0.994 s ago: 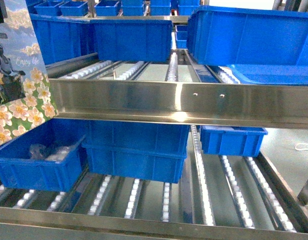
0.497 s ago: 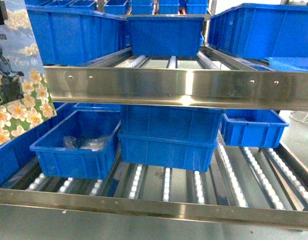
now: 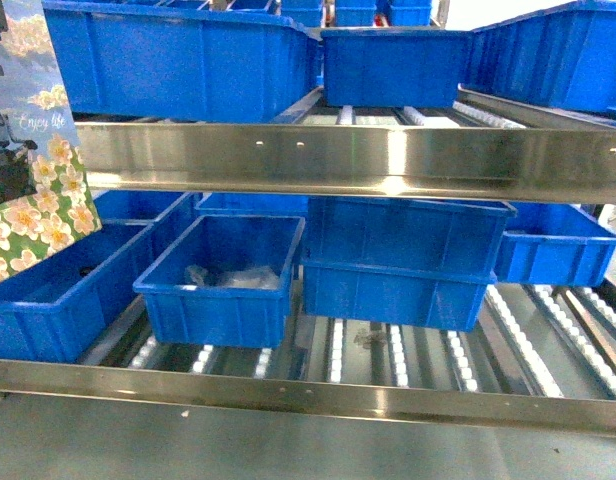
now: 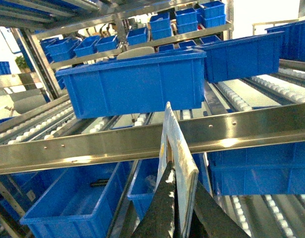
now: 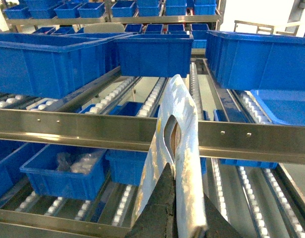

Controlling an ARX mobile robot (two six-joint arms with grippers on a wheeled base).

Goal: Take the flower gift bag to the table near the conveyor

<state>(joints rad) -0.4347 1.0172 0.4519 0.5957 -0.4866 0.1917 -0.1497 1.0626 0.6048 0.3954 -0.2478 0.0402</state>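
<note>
The flower gift bag (image 3: 33,170), printed with pale blossoms and the words "Enjoy life", hangs at the far left of the head view in front of the conveyor (image 3: 338,160). In the left wrist view the bag (image 4: 179,144) shows edge-on, with my left gripper (image 4: 182,173) shut on its lower edge. My right gripper (image 5: 186,178) is shut on the same pale printed bag (image 5: 184,124) with a cut-out handle. Neither gripper shows in the head view. A pale grey flat surface with a tiny speck, apparently the floor (image 3: 288,450), lies below the rack's front rail.
Blue plastic bins (image 3: 218,275) sit on both roller levels of the rack, one holding clear packets. A steel cross rail (image 3: 388,155) spans the view at mid height and another (image 3: 288,392) runs low. More shelves of blue bins (image 4: 157,27) stand behind.
The rack looks smaller and has slid right and up in the head view, so the pale surface now shows at the bottom. The flower gift bag keeps its place at the left edge.
</note>
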